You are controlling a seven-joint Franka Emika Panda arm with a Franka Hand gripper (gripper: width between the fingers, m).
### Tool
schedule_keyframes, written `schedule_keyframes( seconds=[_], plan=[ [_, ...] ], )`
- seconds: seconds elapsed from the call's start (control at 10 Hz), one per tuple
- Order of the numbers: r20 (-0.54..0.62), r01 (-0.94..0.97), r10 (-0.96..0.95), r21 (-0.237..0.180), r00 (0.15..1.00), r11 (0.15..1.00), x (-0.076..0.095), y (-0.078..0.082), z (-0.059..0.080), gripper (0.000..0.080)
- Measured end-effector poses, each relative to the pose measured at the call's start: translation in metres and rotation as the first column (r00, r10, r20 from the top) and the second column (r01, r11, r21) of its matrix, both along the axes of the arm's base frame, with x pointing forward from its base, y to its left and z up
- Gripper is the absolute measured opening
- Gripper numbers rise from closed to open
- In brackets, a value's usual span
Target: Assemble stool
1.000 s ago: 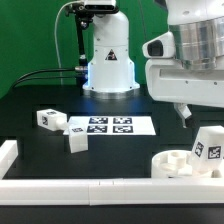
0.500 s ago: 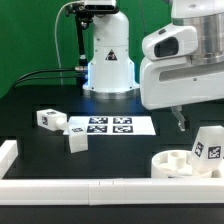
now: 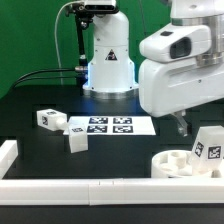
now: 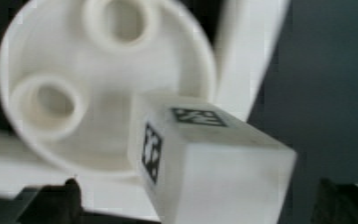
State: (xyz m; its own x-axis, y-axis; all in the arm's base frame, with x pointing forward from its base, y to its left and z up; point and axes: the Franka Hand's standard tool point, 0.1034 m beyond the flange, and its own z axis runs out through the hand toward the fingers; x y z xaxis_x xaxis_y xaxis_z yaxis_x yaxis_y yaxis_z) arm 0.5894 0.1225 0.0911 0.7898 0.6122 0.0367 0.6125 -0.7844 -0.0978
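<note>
The gripper (image 3: pixel 181 124) hung open and empty over the leg (image 3: pixel 207 146), which stood in the round seat (image 3: pixel 172 163) at the exterior view's right. This was a reach for that leg, I judged. The next move would call for straddling the block squarely, then closing on it without nudging the seat.

desk: flat black desk top (image 3: pixel 40 95)
marker board: thin flat white board printed with black square tags (image 3: pixel 100 126), lying mid-desk
first leg: short white block leg with a black-and-white tag (image 3: pixel 47 119), just beside the marker board, at the exterior view's left
second leg: similar white block leg (image 3: pixel 77 141), at the marker board's near corner on that same side
seat: white round disc seat with round holes (image 3: pixel 175 163), well apart from the marker board, toward the exterior view's right
front rail: long white border rail (image 3: pixel 90 188), in front of the marker board
arm base: white rounded robot base (image 3: pixel 108 65), behind the marker board
</note>
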Motion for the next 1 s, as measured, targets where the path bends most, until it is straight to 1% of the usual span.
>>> schedule_keyframes(
  seconds=[0.1, 0.2, 0.6, 0.7, 0.8, 0.9, 1.0],
  plan=[
    [0.0, -0.14, 0.14, -0.021, 0.99, 0.99, -0.003, 0.005, -0.004, 0.0649],
    [0.003, -0.216, 0.216, -0.026, 0.976, 0.976, -0.004, 0.005, -0.004, 0.0649],
    [0.014, -0.407, 0.408, -0.042, 0.913, 0.912, -0.002, -0.004, -0.005, 0.0649],
    [0.019, -0.579, 0.582, -0.078, 0.813, 0.811, 0.0, -0.004, -0.009, 0.0649],
    [0.02, -0.706, 0.712, -0.11, 0.702, 0.699, 0.002, 0.001, -0.014, 0.0649],
    [-0.012, -0.807, 0.813, -0.133, 0.582, 0.576, 0.003, 0.006, -0.022, 0.0649],
    [-0.027, -0.84, 0.846, -0.142, 0.532, 0.523, 0.004, 0.008, -0.026, 0.0649]
  ],
)
